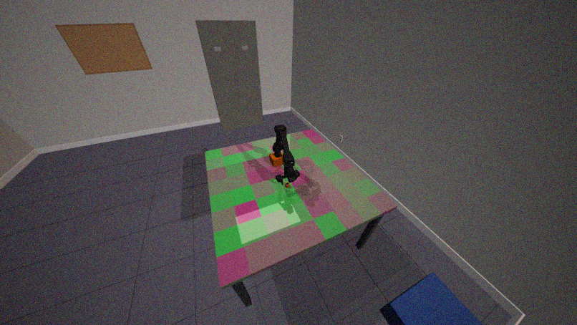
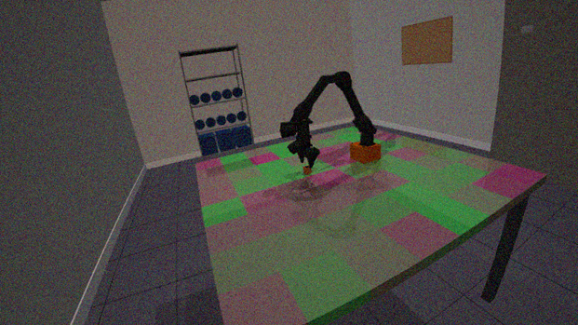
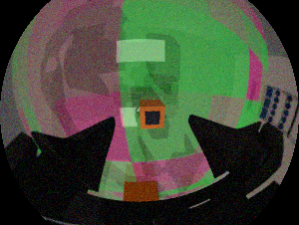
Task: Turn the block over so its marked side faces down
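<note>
A small orange block (image 1: pixel 287 185) (image 2: pixel 307 171) (image 3: pixel 151 106) rests on the patchwork table (image 1: pixel 282 246) (image 2: pixel 323 282). Its marked side, with a dark square (image 3: pixel 152 117), faces up towards the wrist camera. My gripper (image 1: pixel 288 180) (image 2: pixel 307 163) (image 3: pixel 153 119) points down over the block, with its fingers wide open. In the wrist view the block appears midway between the two fingertips, with a gap on both sides. Nothing is held. The block's underside is hidden.
The arm's orange base (image 1: pixel 275 159) (image 2: pixel 365 152) (image 3: pixel 141 191) stands on the table behind the block. A bright patch of light (image 1: pixel 266 224) lies on the table's front part. A shelf rack (image 2: pixel 217 102) stands by the far wall, and a blue box (image 1: pixel 434 302) is on the floor.
</note>
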`<state>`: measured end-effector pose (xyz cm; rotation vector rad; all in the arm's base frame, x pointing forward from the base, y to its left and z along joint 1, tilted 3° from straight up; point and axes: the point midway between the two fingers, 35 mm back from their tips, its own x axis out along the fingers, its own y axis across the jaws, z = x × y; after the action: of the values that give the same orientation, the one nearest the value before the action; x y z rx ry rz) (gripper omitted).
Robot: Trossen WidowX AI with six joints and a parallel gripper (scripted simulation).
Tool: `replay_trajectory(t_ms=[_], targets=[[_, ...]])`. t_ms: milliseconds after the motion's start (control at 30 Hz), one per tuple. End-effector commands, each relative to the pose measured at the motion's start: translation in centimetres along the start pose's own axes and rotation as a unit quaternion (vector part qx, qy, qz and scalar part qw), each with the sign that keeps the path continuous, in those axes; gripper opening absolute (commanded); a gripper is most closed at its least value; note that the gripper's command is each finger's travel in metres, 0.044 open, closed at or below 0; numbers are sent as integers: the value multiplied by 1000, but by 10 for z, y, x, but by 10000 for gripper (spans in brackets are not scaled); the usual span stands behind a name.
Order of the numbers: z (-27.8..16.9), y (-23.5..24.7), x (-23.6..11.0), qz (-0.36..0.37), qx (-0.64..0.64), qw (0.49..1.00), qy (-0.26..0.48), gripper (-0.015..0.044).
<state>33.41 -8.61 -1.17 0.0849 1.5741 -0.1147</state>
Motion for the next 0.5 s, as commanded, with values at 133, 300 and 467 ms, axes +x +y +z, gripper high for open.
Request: replay_trajectory(t_ms=[133, 300, 467], targets=[[-3, 1, 17, 3, -2, 1000, 5, 440], [-3, 1, 24, 3, -2, 1000, 5, 440], [-3, 1, 25, 3, -2, 1000, 5, 361]])
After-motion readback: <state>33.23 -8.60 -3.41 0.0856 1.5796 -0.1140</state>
